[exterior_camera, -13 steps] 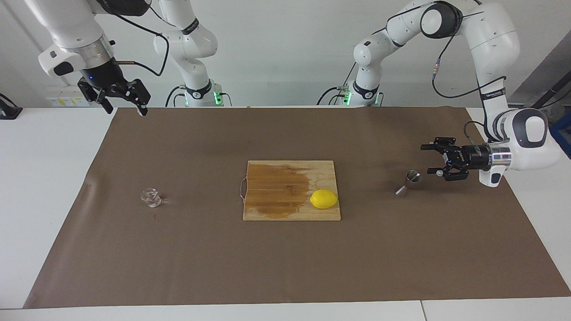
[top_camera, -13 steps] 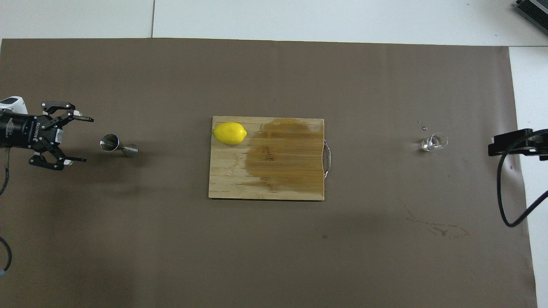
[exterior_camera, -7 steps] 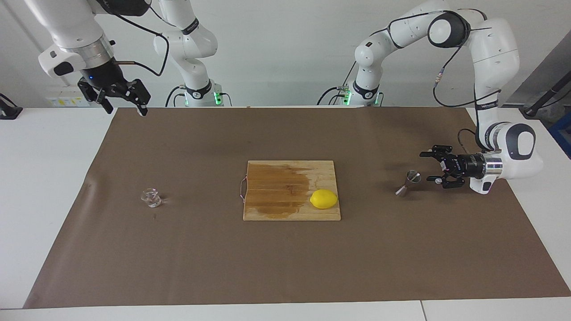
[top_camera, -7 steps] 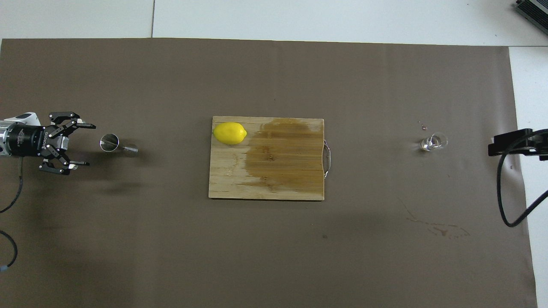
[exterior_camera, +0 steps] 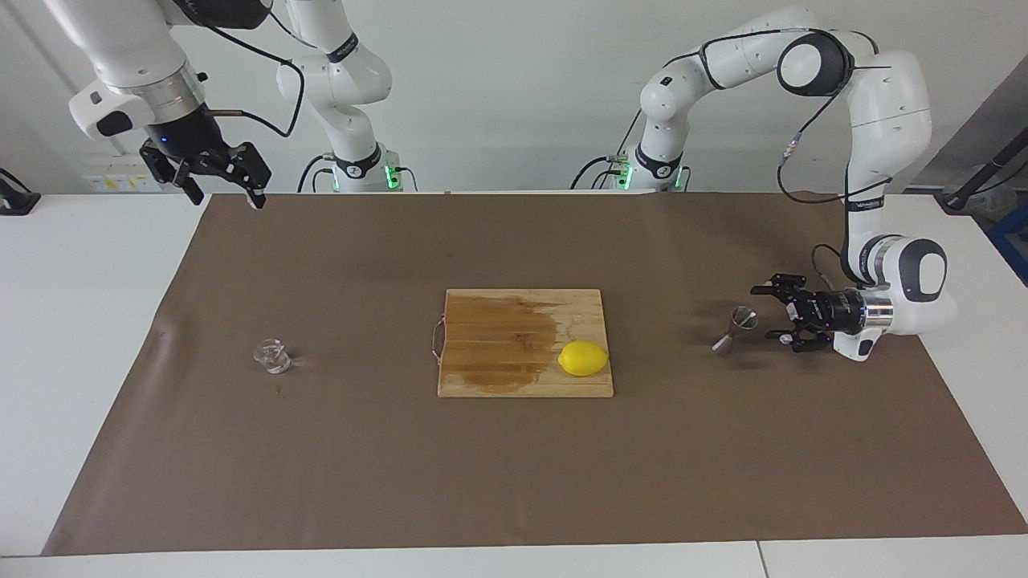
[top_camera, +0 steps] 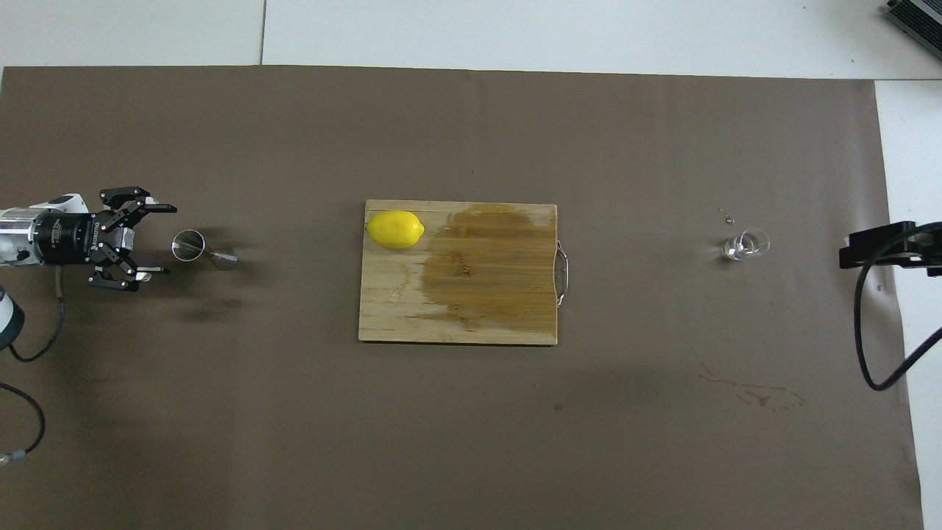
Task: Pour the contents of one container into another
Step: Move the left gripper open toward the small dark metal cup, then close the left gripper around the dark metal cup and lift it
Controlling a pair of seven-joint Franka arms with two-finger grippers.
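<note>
The small clear glass vessel (exterior_camera: 271,356) stands on the brown mat toward the right arm's end; it also shows in the overhead view (top_camera: 745,244). The steel hourglass jigger (exterior_camera: 735,329) stands upright on the mat toward the left arm's end, also in the overhead view (top_camera: 202,250). My left gripper (exterior_camera: 763,313) lies level, low over the mat, open, its fingertips just short of the jigger's top cup; from above (top_camera: 168,240) the jigger sits just past the gap. My right gripper (exterior_camera: 226,199) hangs open and empty, high over the mat's side edge by the glass vessel, and waits.
A wooden cutting board (exterior_camera: 498,377) with a dark wet patch lies mid-mat, with a yellow lemon (exterior_camera: 583,358) on its corner. Small dried spill marks (top_camera: 751,394) lie on the mat nearer to the robots than the glass vessel.
My left gripper has come lower and moved in toward the jigger, its wrist drawing closer to the mat. The right arm, jigger and glass vessel have not moved.
</note>
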